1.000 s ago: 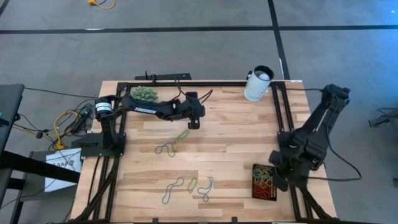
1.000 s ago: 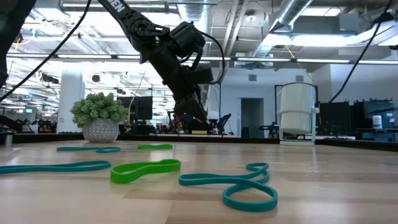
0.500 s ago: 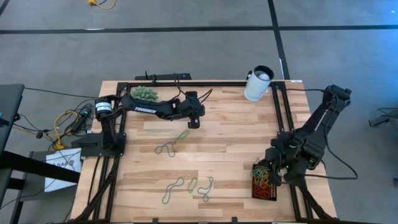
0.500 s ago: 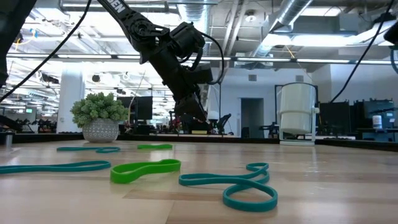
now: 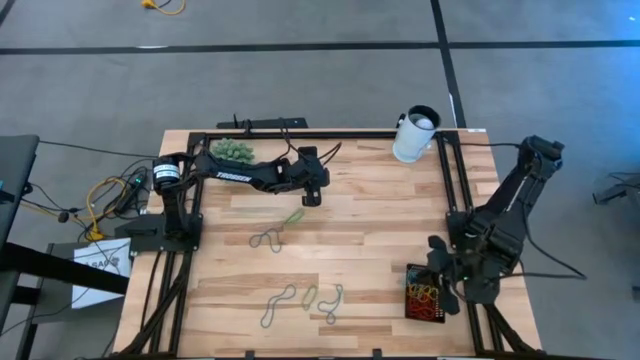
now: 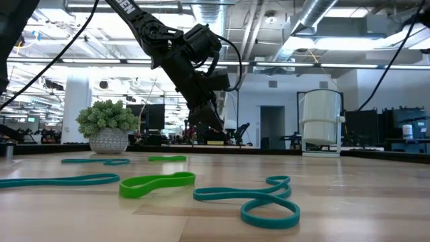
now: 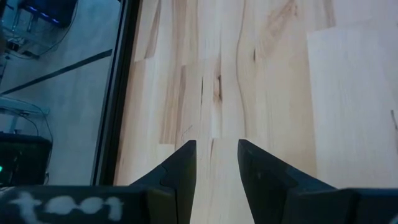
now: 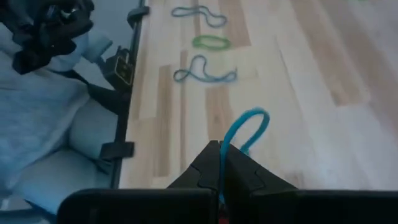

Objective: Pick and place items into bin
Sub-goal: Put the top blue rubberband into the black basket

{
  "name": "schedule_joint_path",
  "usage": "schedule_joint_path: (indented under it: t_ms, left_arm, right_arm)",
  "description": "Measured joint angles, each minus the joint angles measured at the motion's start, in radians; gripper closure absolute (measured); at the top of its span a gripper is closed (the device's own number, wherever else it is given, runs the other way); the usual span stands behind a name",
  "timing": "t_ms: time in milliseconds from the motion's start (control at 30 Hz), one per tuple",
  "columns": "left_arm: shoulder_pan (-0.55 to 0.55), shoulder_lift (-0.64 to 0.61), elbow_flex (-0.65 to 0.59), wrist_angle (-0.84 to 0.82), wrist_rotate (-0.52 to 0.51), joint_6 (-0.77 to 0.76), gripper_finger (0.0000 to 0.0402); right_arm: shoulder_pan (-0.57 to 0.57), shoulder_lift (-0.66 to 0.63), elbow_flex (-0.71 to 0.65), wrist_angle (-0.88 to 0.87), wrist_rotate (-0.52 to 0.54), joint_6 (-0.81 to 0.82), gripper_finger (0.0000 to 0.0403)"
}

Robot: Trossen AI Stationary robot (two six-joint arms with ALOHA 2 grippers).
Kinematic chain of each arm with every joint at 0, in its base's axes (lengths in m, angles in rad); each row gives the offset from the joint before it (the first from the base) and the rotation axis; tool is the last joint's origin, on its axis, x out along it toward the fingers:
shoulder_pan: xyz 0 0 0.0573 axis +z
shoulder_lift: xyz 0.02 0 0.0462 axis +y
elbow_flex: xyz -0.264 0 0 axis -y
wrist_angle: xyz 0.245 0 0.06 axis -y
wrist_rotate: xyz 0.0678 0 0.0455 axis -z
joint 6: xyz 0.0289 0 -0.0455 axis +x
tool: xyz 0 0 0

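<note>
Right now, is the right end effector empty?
No, the right end effector is shut on a blue band.

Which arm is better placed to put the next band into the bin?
The right. Its right gripper is shut on a blue band and sits beside the bin. The left gripper is open, holds nothing, and is far across the table.

A blue band [image 8: 247, 131] is pinched between the closed fingers of the right end effector [image 8: 222, 169] above the wooden bench [image 8: 311, 93]; three more bands [image 8: 210, 42] lie beyond.
</note>
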Motion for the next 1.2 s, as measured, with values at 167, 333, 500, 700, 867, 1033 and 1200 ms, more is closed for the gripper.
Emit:
schedule_joint_path:
  t_ms: [167, 333, 500, 700, 867, 1033, 1200]
  left_arm:
    - [0.0, 0.0, 0.0, 0.0, 0.013, 0.0, 0.0292]
    - [0.0, 0.0, 0.0, -0.004, 0.062, -0.004, 0.0292]
    - [0.0, 0.0, 0.0, -0.032, 0.069, -0.009, 0.0292]
    - [0.001, 0.0, 0.0, -0.066, 0.068, -0.031, 0.0292]
    - [0.001, 0.0, 0.0, -0.069, 0.068, -0.032, 0.0292]
    - [0.001, 0.0, 0.0, -0.069, 0.068, -0.036, 0.0292]
    - [0.001, 0.0, 0.0, -0.068, 0.068, -0.052, 0.0292]
  right_arm:
    - [0.039, 0.0, 0.0, -0.144, -0.002, 0.285, 0.0403]
    - [0.056, 0.0, 0.0, -0.206, -0.12, 0.553, 0.0403]
    - [0.101, 0.007, 0.0, -0.203, -0.207, 0.685, 0.0403]
    - [0.154, 0.064, 0.0, -0.218, -0.267, 0.783, 0.0403]
    - [0.169, 0.135, 0.0, -0.275, -0.294, 0.794, 0.0403]
    - [0.15, 0.185, 0.0, -0.345, -0.308, 0.795, 0.0403]
    - [0.087, 0.209, 0.0, -0.349, -0.311, 0.803, 0.0399]
